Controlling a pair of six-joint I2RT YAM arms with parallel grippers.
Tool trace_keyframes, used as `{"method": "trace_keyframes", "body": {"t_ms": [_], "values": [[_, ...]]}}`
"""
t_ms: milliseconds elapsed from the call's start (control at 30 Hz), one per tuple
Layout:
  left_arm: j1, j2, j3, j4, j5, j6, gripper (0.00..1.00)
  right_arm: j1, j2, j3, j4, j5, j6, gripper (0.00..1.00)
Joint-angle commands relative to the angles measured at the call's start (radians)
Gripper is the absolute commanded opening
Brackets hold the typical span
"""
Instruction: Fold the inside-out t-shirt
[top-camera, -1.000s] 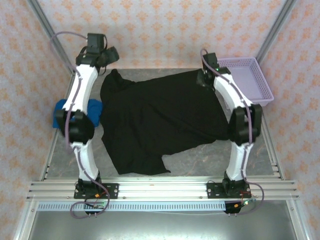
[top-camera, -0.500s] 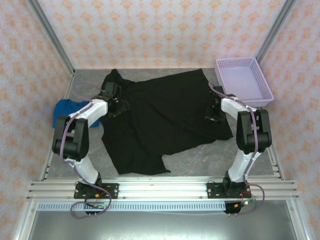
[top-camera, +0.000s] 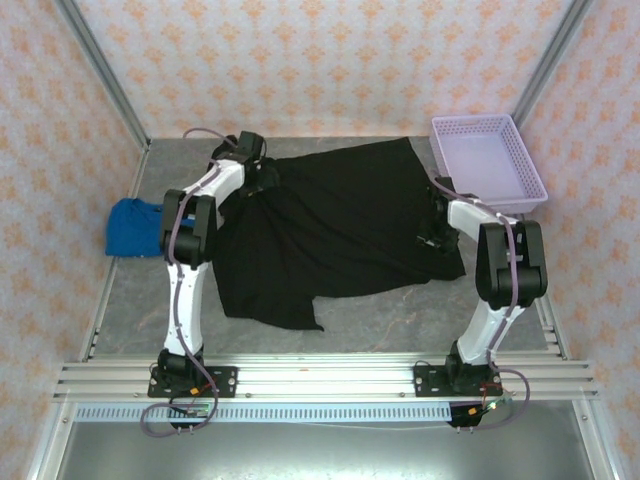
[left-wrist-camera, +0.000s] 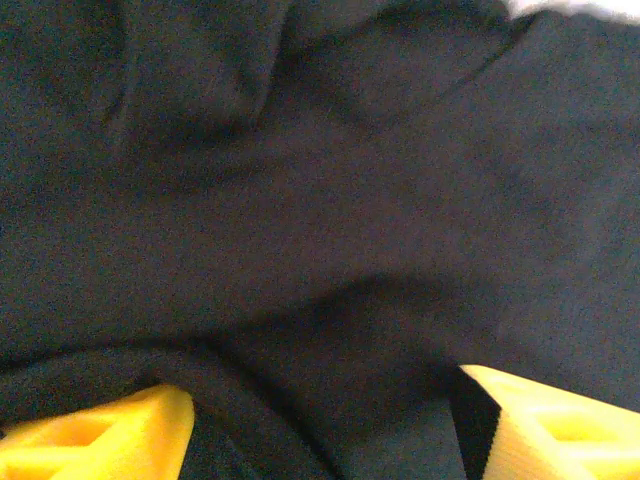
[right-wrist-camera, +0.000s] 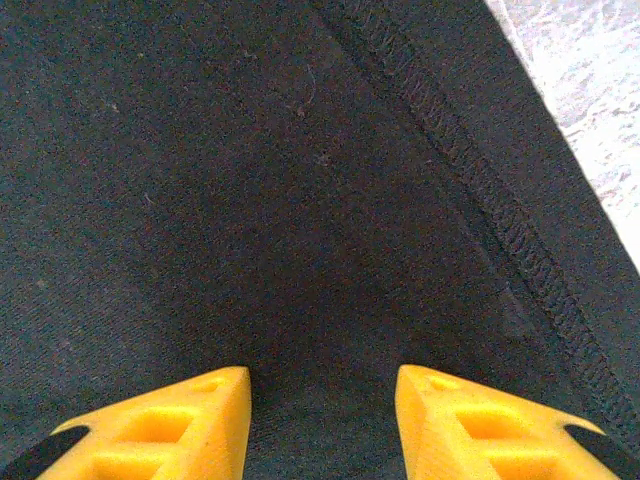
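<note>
The inside-out t-shirt (top-camera: 335, 225) is a large black cloth lying spread and rumpled across the grey table. My left gripper (top-camera: 256, 172) is down on the shirt's far left corner. In the left wrist view this gripper (left-wrist-camera: 325, 400) is open wide, its yellow fingers (left-wrist-camera: 100, 440) on either side of a raised fold of black cloth. My right gripper (top-camera: 432, 236) rests low on the shirt's right edge. Seen from the right wrist, this gripper (right-wrist-camera: 322, 385) is open over flat black cloth, with a stitched hem (right-wrist-camera: 480, 190) running just to its right.
A bright blue folded garment (top-camera: 135, 228) lies at the table's left edge beside the left arm. A purple basket (top-camera: 490, 160) stands at the back right. Bare grey table (top-camera: 400, 310) shows in front of the shirt, ahead of the metal rails (top-camera: 320, 380).
Both arms came down from the back onto the shirt. The left gripper then moved to the far left corner, and the shirt's front hem shifted away from the rails.
</note>
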Motion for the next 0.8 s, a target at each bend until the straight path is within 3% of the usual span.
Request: {"method": "trace_keyframes", "body": {"t_ms": [0,133,300,433,533,667,767], "values": [[-0.002,0.137,0.215,-0.213,0.001,0.064,0.71,-0.008,-0.025,-0.026,0.006,0.007,0.051,0.42],[0.002,0.159,0.334,-0.258,-0.015,0.086,0.71,0.024,-0.051,-0.033,0.014,-0.019,0.083,0.41],[0.004,0.045,0.341,-0.276,0.030,0.113,0.74,0.059,-0.116,-0.025,0.011,0.008,0.089,0.42],[-0.005,-0.201,0.106,-0.164,0.079,0.104,0.79,0.107,-0.283,-0.034,0.019,0.069,-0.005,0.48],[-0.004,-0.426,-0.172,-0.033,0.086,0.054,0.80,0.195,-0.403,-0.084,0.046,-0.006,-0.069,0.51],[-0.005,-0.727,-0.603,0.149,0.059,-0.057,0.80,0.433,-0.490,-0.198,0.133,-0.171,-0.057,0.54],[-0.003,-0.870,-0.793,0.144,0.013,-0.091,0.80,0.675,-0.454,-0.216,0.204,-0.203,-0.029,0.58]]}}
